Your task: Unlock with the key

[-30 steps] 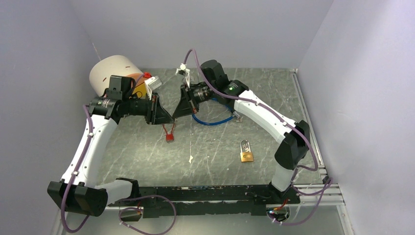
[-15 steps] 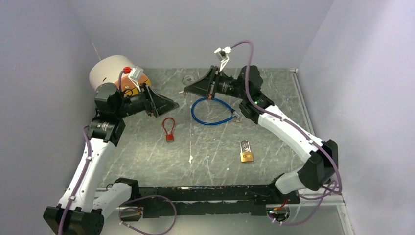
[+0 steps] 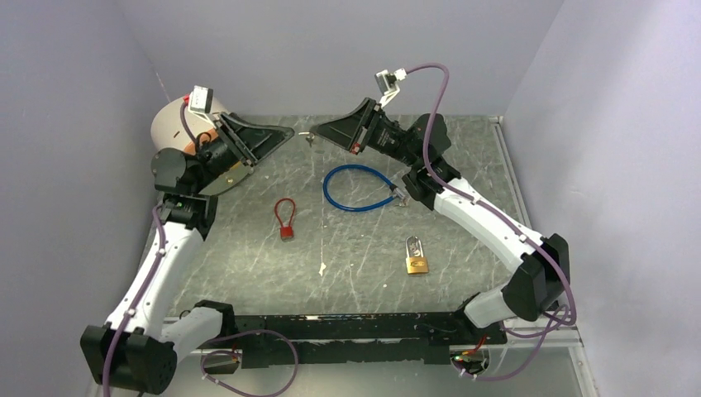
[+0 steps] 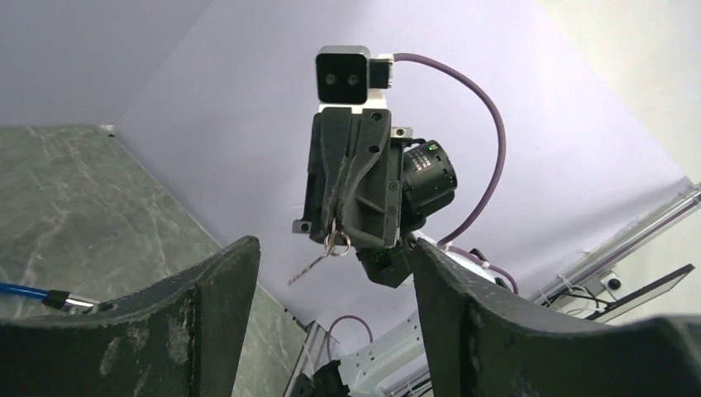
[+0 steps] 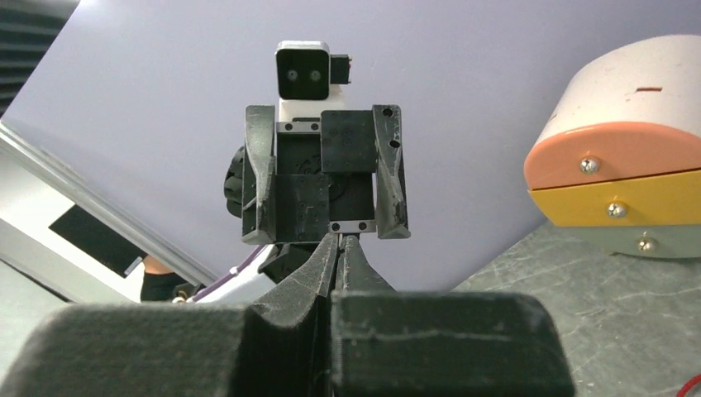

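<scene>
Hanging from the pinched tips of the right gripper (image 3: 318, 133), the key (image 4: 314, 263) dangles on its small ring with the blade slanting down and away toward the left arm. The right fingers (image 5: 339, 269) are clenched flat together on the ring. This gripper is held high above the table (image 3: 463, 165).

Straight across from it, tip to tip and only a little apart, the left gripper (image 3: 266, 147) is raised to the same height. It is released, with its two fingers (image 4: 216, 310) spread wide and nothing between them. From the left wrist, the key shows through that gap, beyond the fingertips and not touching them.

The padlock (image 3: 416, 258) lies flat on the table, well away from the right gripper, down toward that arm's base. A blue cable (image 3: 360, 188) forms a loop on the table directly under the right gripper. A small red lock (image 3: 285, 218) with a thin wire loop lies below and between the two grippers, on the near side. Just behind the left gripper stands a white drum (image 3: 178, 122) with orange and yellow faces.
</scene>
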`<state>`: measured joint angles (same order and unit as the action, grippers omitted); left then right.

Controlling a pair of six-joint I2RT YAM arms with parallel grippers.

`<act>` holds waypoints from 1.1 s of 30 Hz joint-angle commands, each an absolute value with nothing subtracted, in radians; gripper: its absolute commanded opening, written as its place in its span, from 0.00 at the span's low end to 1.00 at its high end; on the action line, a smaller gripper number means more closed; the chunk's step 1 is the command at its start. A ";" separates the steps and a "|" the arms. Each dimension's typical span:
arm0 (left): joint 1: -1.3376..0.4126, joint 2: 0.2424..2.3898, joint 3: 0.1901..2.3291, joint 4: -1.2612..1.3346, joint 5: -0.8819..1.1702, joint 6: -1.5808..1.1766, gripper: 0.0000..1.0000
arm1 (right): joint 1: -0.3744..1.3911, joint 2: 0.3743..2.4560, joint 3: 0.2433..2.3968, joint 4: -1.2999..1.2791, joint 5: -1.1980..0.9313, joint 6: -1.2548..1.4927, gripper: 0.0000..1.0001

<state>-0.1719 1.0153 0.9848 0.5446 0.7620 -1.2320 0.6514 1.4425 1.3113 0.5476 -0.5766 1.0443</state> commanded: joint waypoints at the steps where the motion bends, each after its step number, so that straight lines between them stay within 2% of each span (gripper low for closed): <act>1: -0.185 1.064 0.976 0.742 0.774 -1.357 0.68 | 0.655 1.468 1.351 0.590 -0.565 1.092 0.00; 6: -0.188 1.094 0.982 0.759 0.784 -1.383 0.53 | 0.656 1.486 1.372 0.572 -0.576 1.097 0.00; 9: -0.191 1.115 0.998 0.771 0.814 -1.390 0.38 | 0.656 1.492 1.373 0.571 -0.573 1.101 0.00; 11: -0.193 1.124 1.012 0.779 0.844 -1.373 0.34 | 0.655 1.495 1.378 0.568 -0.571 1.099 0.00; 15: -0.193 1.110 1.074 0.573 0.886 -1.242 0.40 | 0.655 1.500 1.386 0.575 -0.575 1.103 0.00; 20: -0.193 1.070 1.091 0.452 0.852 -1.129 0.63 | 0.653 1.500 1.379 0.603 -0.587 1.104 0.00; 24: -0.193 1.069 1.100 0.415 0.845 -1.106 0.65 | 0.652 1.499 1.368 0.626 -0.594 1.111 0.00; 28: -0.193 1.081 1.085 0.471 0.859 -1.141 0.53 | 0.652 1.504 1.381 0.606 -0.589 1.106 0.00; 33: -0.193 1.102 1.067 0.568 0.885 -1.202 0.27 | 0.653 1.509 1.384 0.597 -0.580 1.106 0.00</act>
<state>-0.1898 1.0920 1.0615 0.4629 0.8497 -1.1675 0.6521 1.5085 1.3365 0.5533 -0.5842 1.1042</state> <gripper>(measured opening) 0.358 0.009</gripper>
